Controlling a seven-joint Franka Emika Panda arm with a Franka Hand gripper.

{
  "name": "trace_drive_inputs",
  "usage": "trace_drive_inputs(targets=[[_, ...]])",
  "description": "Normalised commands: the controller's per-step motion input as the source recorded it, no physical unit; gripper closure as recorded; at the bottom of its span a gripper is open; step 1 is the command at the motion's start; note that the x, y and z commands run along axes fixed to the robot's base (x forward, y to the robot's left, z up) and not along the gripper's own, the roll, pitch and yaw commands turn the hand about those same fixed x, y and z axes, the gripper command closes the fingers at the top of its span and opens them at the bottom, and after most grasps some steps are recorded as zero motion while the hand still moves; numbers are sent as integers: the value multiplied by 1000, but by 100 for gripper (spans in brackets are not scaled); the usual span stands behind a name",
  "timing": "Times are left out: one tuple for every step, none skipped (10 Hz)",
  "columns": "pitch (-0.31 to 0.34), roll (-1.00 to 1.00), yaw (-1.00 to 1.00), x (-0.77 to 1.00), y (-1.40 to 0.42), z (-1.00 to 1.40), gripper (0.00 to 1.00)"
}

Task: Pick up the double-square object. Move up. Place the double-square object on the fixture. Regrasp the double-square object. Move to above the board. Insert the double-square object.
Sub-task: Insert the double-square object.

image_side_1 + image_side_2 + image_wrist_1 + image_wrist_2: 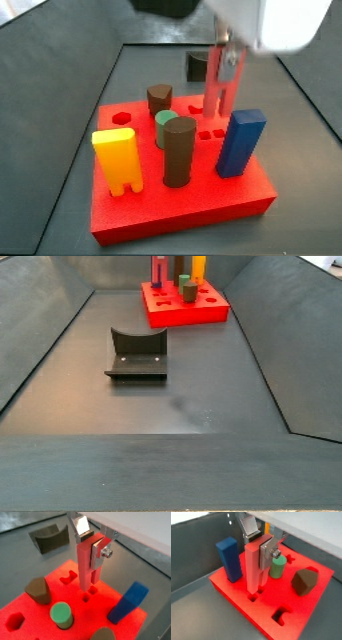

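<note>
Hand (92, 552): positioned over the red board (30, 609), its flat silver fingers (268, 551) clamped on the upper part of the double-square object (85, 564), a tall red bar held upright. Double-square object: lower end still in the air above the board, over two small square cutouts; in a wrist view (252, 567) both cutouts are empty. In a side view the bar (214, 95) hangs under the white arm at the board's far side. Red board: thick foam block with shaped cutouts, resting on the grey table (201, 396). Pieces standing in the board: blue block (128, 602), upright, near the held bar but apart from it; green cylinder (61, 614); brown hexagonal peg (38, 590); yellow piece with a notched foot (116, 160) at the near corner in a side view; dark brown round post (178, 152) beside the green cylinder. Fixture (136, 356): dark L-shaped bracket on a base plate, standing on the table well apart from the board, nothing on it.
</note>
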Motion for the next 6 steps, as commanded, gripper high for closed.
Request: trace_drive_inputs(targets=[[-1, 0, -6, 74, -146, -586, 100], [0, 0, -74, 180, -23, -520, 100], [0, 0, -106, 100, 23, -223, 100], [33, 0, -9, 151, 57, -100, 100], [29, 0, 0, 134, 117, -226, 100], [23, 11, 66, 0, 169, -251, 100]])
